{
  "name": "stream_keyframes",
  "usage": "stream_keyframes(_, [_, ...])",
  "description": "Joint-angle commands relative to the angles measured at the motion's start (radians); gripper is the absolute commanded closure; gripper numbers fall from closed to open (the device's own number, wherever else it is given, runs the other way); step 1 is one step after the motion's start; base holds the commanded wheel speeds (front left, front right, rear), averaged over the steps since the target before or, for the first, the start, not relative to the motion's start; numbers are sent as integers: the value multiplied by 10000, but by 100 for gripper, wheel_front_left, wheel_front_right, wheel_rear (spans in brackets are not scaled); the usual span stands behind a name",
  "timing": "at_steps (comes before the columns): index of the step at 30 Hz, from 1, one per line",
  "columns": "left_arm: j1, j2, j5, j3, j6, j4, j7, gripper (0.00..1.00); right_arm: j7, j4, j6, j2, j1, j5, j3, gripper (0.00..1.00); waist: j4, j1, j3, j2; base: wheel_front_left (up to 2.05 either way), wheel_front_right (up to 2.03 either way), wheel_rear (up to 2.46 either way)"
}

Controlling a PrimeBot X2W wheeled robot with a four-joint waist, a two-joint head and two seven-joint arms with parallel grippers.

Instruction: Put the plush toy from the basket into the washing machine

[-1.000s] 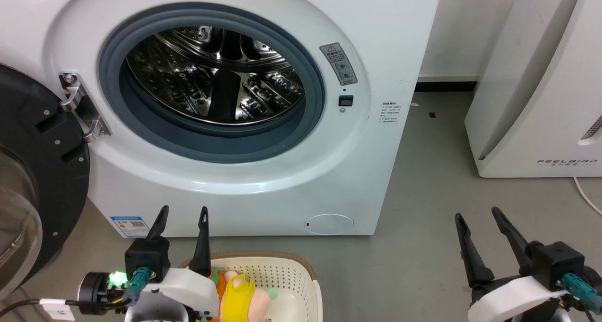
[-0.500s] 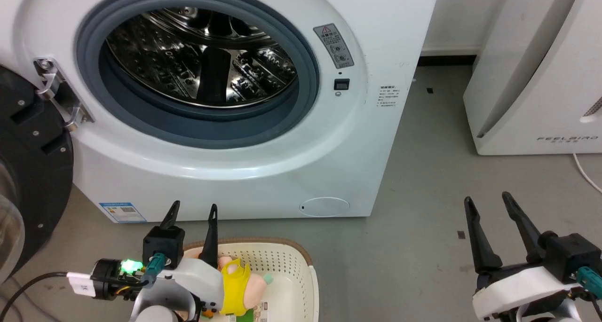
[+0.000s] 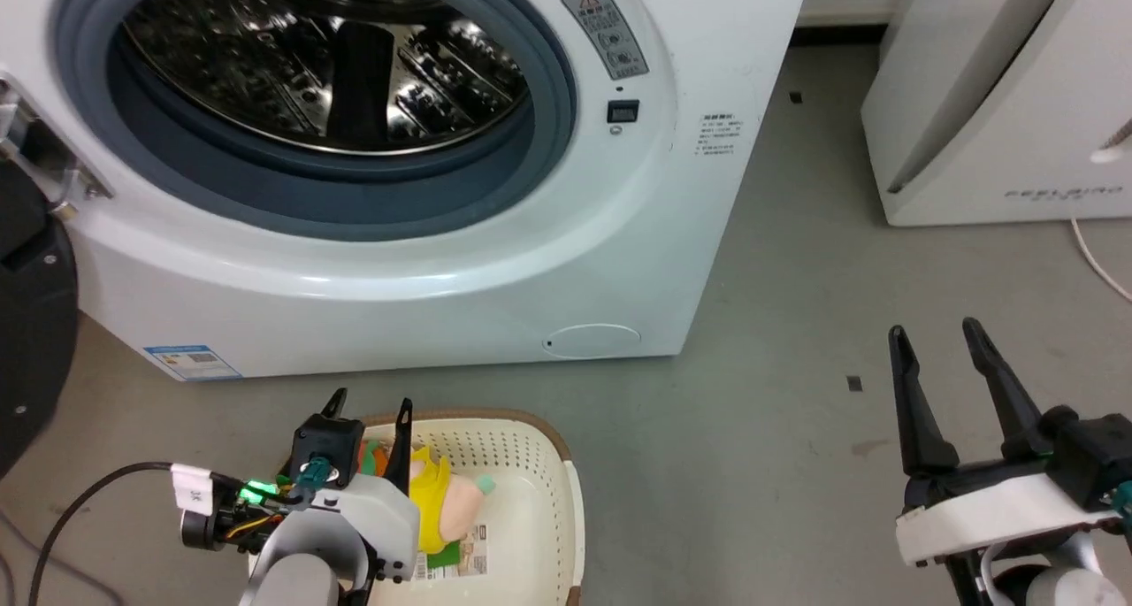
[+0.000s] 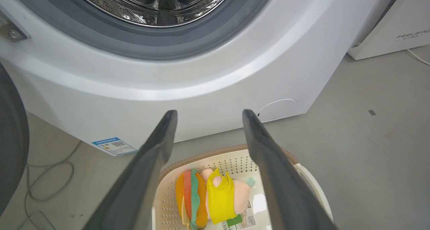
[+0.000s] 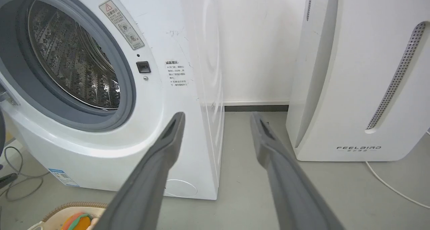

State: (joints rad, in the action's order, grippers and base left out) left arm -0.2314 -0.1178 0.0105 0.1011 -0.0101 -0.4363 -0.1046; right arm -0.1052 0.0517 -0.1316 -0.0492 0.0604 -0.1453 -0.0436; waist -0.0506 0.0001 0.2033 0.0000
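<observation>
Lettering FEELBIRD on white appliance [image 5: 352,72], blue sticker [image 3: 192,361] on washing machine [image 3: 424,261]

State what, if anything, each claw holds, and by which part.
Nothing is held. The left claw hangs open above the plush toy in the basket; the right claw is open, empty.

Washing machine [image 3: 398,261] porthole [image 3: 327,75] unblocked, door [image 3: 35,323] swung left; basket [image 3: 531,451] top open.
</observation>
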Motion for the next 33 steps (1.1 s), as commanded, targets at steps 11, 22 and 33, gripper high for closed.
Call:
stream_keyframes(11, [-1138, -438, 177, 424, 12, -2064, -204, 0, -300, 297, 5, -5, 634, -404, -75, 0, -442, -1, 1238, 0, 0, 0, 0])
stream_keyframes(22, [-2131, -762, 79, 703, 215, -3413, 506, 0, -530, 522, 6, -6, 1141, -727, -125, 0, -790, -1, 2609, 0, 0, 0, 0])
stream_keyframes(33, [-3062, -1052, -238, 796, 214, -4572, 1258, 0, -759, 773, 6, -7, 1686, -995, -252, 0, -1027, -1, 3954, 0, 0, 0, 0])
